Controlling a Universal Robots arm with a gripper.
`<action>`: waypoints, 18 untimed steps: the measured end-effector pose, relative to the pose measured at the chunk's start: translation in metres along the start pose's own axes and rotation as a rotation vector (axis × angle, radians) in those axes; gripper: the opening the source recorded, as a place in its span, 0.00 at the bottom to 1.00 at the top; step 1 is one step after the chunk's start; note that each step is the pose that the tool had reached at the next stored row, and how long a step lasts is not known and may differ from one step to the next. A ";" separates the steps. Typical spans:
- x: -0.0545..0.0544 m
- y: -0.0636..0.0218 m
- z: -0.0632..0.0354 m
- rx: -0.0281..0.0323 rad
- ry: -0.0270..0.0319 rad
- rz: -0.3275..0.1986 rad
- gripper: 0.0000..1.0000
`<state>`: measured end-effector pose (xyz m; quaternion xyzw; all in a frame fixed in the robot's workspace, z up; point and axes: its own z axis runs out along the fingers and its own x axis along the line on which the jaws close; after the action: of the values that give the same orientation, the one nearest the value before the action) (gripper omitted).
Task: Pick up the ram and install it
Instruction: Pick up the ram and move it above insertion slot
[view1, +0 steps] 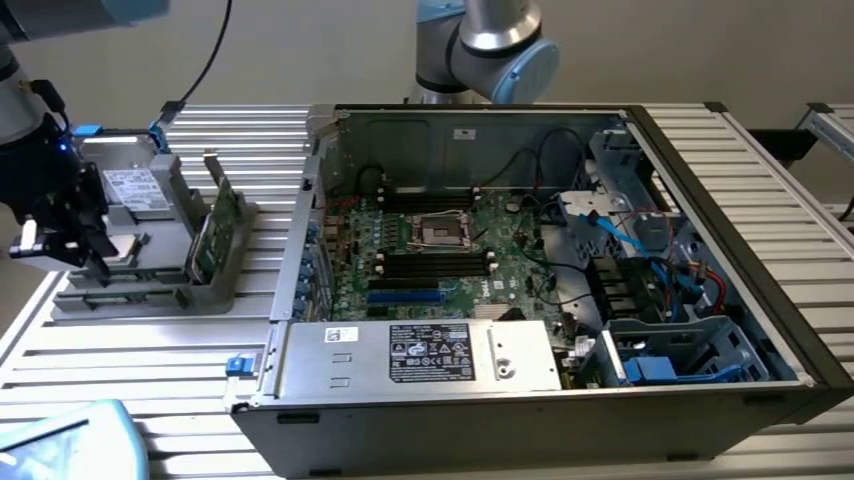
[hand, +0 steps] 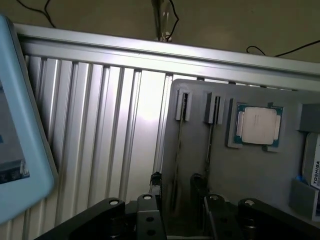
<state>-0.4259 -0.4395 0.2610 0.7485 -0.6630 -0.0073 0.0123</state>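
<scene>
Fingers (hand: 156, 186) of your black gripper (hand: 176, 192) stand apart astride the slim dark ram stick (hand: 178, 150), on edge in its grey tray (hand: 260, 170); probably light, stiff, fragile, so pinch its flat faces mid-length.

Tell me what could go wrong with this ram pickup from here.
1. The gripper is open astride the ram, which stands edge-on in the grey tray. An off-centre close could tilt the ram in its holder.
2. A second thin stick stands close beside it. One finger sits between the two and may knock that neighbour.
</scene>
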 end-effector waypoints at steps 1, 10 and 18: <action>0.000 0.0003 0.0018 0.0001 -0.0001 0.000 0.37; 0.002 0.0017 0.0182 0.0000 -0.0007 0.000 0.37; 0.005 0.0025 0.0328 -0.0016 -0.0033 -0.001 0.37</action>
<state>-0.4286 -0.4453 0.2283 0.7487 -0.6628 -0.0091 0.0117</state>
